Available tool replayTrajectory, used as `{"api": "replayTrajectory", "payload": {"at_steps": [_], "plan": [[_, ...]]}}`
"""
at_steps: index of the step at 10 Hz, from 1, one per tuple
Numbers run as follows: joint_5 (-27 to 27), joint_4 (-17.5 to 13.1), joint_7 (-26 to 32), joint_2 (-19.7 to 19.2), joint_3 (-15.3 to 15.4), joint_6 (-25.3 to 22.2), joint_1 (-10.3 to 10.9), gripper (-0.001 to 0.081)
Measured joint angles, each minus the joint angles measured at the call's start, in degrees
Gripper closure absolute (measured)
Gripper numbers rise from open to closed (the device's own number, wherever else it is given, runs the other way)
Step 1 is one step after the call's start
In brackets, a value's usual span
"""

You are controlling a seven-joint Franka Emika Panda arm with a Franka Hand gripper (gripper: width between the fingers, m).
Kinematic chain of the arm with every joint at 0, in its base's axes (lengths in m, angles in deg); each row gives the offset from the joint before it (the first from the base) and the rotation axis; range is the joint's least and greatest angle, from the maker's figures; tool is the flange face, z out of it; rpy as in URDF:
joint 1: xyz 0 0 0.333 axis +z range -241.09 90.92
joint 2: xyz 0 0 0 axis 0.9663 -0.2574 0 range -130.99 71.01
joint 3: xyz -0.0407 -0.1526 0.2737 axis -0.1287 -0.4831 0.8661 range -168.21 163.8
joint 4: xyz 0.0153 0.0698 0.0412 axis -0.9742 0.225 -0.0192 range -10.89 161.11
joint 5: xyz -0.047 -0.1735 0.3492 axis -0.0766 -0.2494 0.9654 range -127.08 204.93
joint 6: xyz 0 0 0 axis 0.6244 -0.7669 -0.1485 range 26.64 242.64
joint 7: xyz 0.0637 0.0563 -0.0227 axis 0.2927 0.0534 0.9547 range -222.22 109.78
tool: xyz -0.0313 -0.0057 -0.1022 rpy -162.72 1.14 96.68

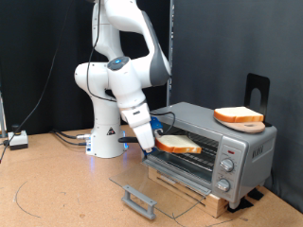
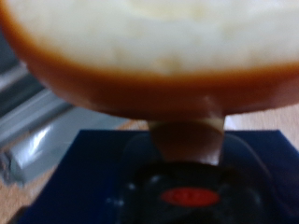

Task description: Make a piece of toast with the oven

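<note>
I've got the gripper (image 1: 154, 142) clamped on the handle of a spatula carrying the piece of toast (image 1: 179, 145), slice held flat right at the mouth of the oven (image 1: 213, 147). Door (image 1: 142, 197) is down. Toast's long axis points into the opening toward the exterior view's right, over the rack. Second slice (image 1: 239, 116) sits on top.

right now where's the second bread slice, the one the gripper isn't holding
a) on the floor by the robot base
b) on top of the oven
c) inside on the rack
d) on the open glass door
b: the second bread slice lies flat on the oven roof, while the gripper holds the spatula with the piece of toast on it at the oven mouth.
</note>
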Motion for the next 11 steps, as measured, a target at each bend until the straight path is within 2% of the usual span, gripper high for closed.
{"api": "replayTrajectory", "payload": {"at_steps": [3, 4, 6, 8, 11], "plan": [[2.69, 0.29, -2.0, 0.01, 5.09, 3.35, 3.44, 0.041], [2.23, 0.48, -1.93, 0.06, 6.16, 4.83, 3.61, 0.041], [-2.16, 1.4, -3.31, 0.08, 8.69, 8.0, 2.97, 0.041], [-8.5, 2.4, -4.64, 0.25, 11.09, 12.05, 0.57, 0.041], [-9.98, 2.48, 0.88, 2.29, 9.49, 10.98, -1.27, 0.041]]}}
